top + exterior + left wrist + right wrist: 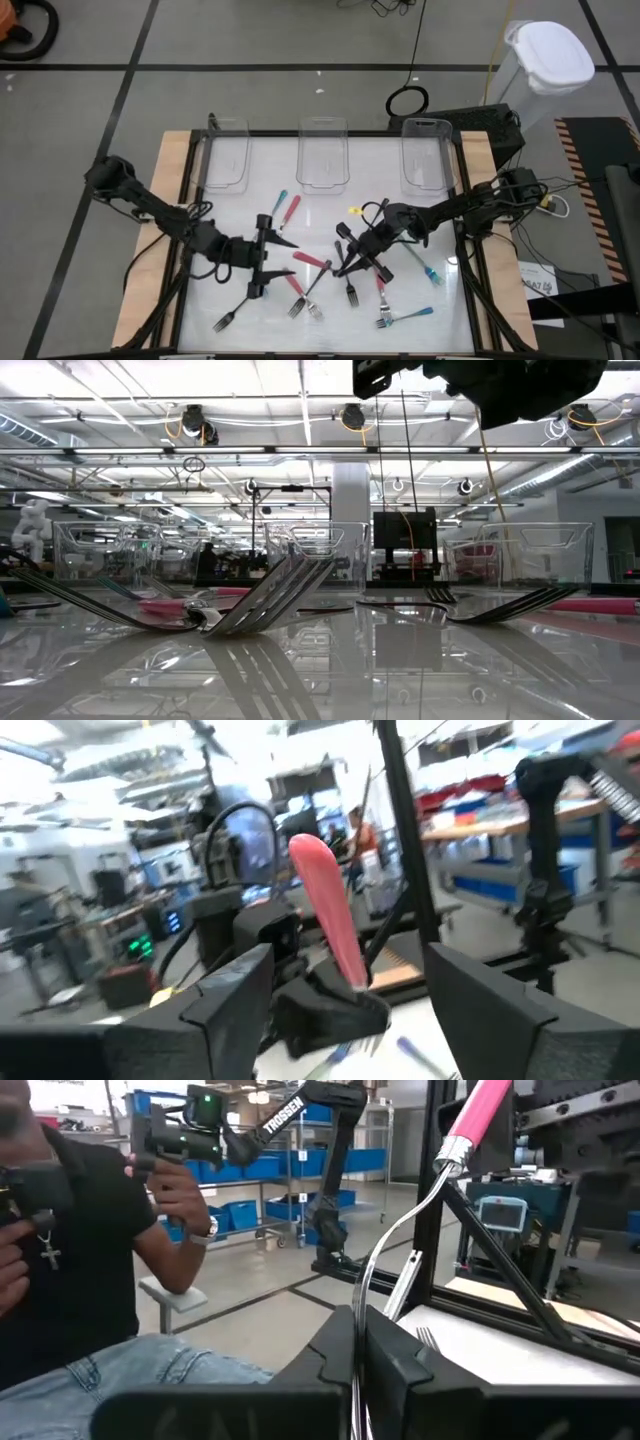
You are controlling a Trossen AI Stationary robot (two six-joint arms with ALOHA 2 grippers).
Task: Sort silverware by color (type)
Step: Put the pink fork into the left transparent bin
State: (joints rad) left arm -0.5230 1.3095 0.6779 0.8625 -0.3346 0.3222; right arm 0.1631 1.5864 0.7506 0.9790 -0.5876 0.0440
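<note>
Jaws of the left gripper (283,258) stand spread, one finger (235,990) on each side of a pink-handled fork (312,262) without touching it. That gripper sits left of centre on the surface (240,205), pointing toward the right arm. In the left wrist view the pink handle (330,910) rises between the two spread fingers, with its lower end in front of the dark right gripper.

Just right of it, the right gripper (343,268) has its jaws pressed together on the metal end of the same fork. The right wrist view shows the curved silver neck running up from between the closed fingers (400,1355) to the pink handle at the top. So the fork hangs between the two grippers, held by the right one alone.

The rest of the silverware lies loose on the surface:
- A black fork (232,315) lies at the near left.
- A teal fork (280,205) and a red fork (292,208) lie side by side near the middle tray (322,182).
- Two forks (305,305) lie close together below the left gripper.
- Another black fork (351,291) and a red one (381,290) lie below the right gripper.
- Two teal forks (425,268) (412,314) lie farther right.

Three clear trays stand in a row along the far edge. Beyond the surface, in the right wrist view, a person (80,1230) in a black shirt holds a dark device.
</note>
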